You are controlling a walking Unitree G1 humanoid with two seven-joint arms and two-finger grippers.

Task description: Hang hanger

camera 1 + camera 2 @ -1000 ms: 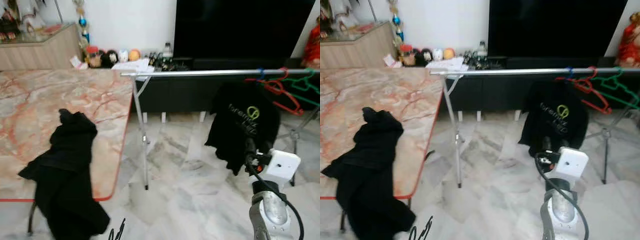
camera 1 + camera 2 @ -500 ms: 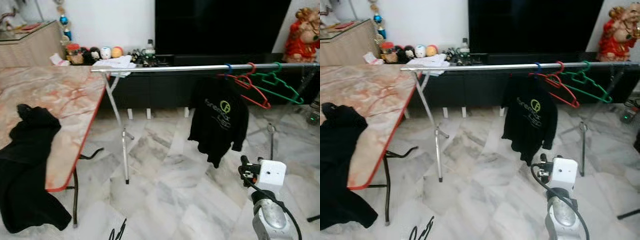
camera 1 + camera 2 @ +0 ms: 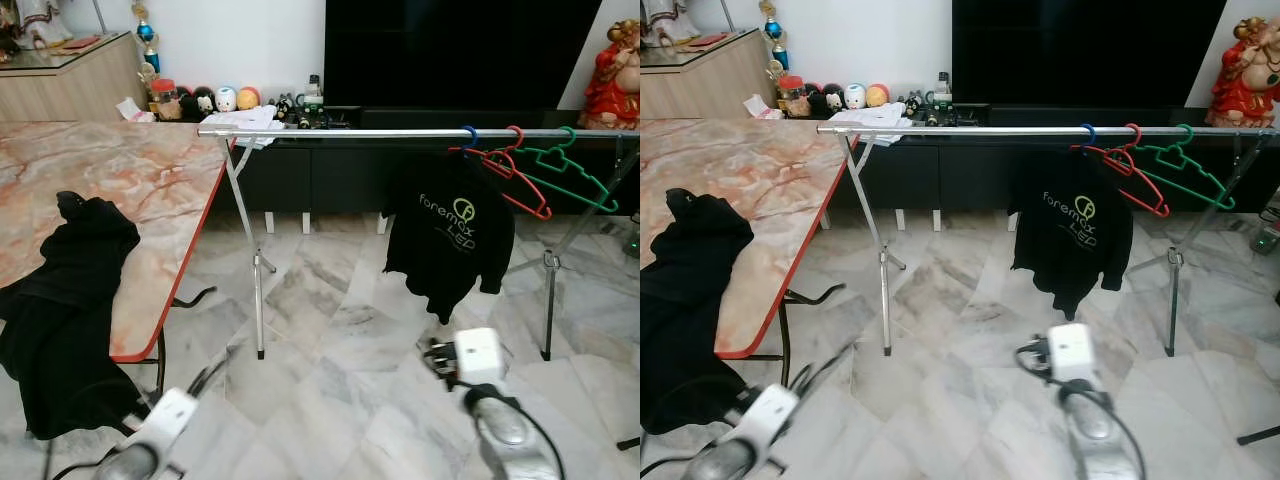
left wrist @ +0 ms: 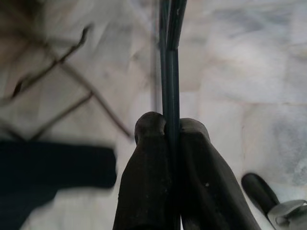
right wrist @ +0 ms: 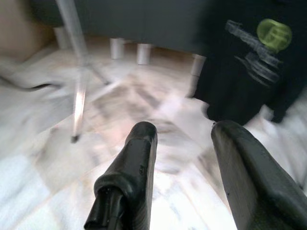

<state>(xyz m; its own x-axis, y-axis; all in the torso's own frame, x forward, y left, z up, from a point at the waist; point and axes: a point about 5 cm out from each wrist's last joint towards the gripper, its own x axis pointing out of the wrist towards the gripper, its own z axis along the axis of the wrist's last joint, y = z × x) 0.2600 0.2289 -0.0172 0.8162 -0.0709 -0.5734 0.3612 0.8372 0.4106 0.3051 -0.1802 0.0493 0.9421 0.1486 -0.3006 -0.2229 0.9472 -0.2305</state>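
1. Left eye view: A metal rail (image 3: pixel 400 132) spans the room on folding legs. A black shirt (image 3: pixel 449 232) hangs from it, with a blue hook, a red hanger (image 3: pixel 510 172) and a green hanger (image 3: pixel 565 172) beside the shirt on the same rail. A marble table (image 3: pixel 110 190) stands at the left with a black garment (image 3: pixel 65 310) draped over its near edge. The left arm (image 3: pixel 150 440) and right arm (image 3: pixel 495 400) both appear low in the frame, blurred, above the marble floor (image 3: pixel 330 330).

2. Right eye view: Same scene. A dark thin object projects from the left arm's end toward the table leg; blur prevents reading it further. A red figurine (image 3: pixel 1245 60) stands at the far right beyond the rail.

3. Left wrist view: The left gripper (image 4: pixel 171 125) is clenched on a thin dark hanger (image 4: pixel 170 57), which passes between the two fingertips (image 4: pixel 149 132) and extends straight out beyond them over the floor. Table legs and the black garment lie off to one side of the fingers.

4. Right wrist view: The right gripper (image 5: pixel 181 134) is released, its fingers (image 5: pixel 139 158) spread with nothing between them. The black shirt hangs ahead of the fingers, and a rail leg (image 5: pixel 76 72) stands ahead on the other side.
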